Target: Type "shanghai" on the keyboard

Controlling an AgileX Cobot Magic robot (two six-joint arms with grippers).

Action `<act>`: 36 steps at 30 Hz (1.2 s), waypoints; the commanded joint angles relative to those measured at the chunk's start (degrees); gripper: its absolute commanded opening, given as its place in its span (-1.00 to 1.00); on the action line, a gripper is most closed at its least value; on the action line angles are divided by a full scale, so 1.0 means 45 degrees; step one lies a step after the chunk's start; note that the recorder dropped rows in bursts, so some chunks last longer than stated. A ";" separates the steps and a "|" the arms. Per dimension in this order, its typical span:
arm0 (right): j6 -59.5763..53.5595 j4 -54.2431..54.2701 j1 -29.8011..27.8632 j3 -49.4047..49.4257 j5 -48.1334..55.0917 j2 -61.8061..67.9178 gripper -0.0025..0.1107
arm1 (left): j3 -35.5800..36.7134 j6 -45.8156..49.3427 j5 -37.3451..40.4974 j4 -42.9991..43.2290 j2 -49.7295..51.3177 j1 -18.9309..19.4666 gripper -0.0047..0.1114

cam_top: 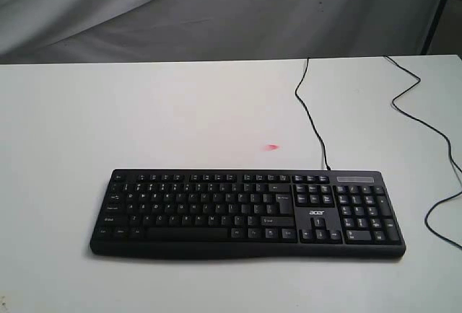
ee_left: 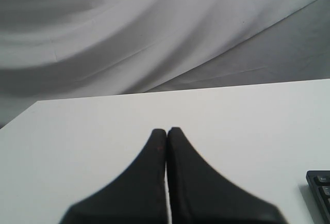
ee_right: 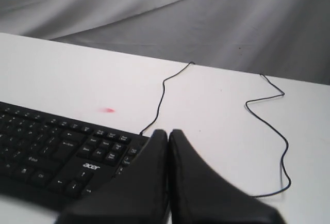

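The black keyboard (cam_top: 245,212) with white legends and an "acer" logo lies flat on the white table, near the front. Neither gripper shows in the exterior view. My left gripper (ee_left: 166,130) is shut with nothing held and hovers over bare table; only a corner of the keyboard (ee_left: 320,188) shows beside it. My right gripper (ee_right: 168,132) is shut and empty too, with its tips over the number-pad end of the keyboard (ee_right: 51,152).
The thin black keyboard cable (cam_top: 309,115) runs from the keyboard's back edge to the table's far edge. A second black cable (cam_top: 433,133) loops along the right side of the table. A small pink mark (cam_top: 271,147) sits behind the keyboard. Grey cloth hangs behind.
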 commanded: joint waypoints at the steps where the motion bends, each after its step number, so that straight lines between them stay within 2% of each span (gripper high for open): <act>1: -0.0021 -0.0011 -0.0094 0.0038 0.1051 -0.0054 -0.96 | 0.0065 -0.0035 -0.0066 -0.0007 0.0040 -0.0049 -0.91; 36: -0.0021 0.0087 -0.0094 0.0038 0.0963 -0.0054 -0.96 | 0.0065 -0.0035 -0.0066 -0.0007 0.0040 -0.0049 -0.91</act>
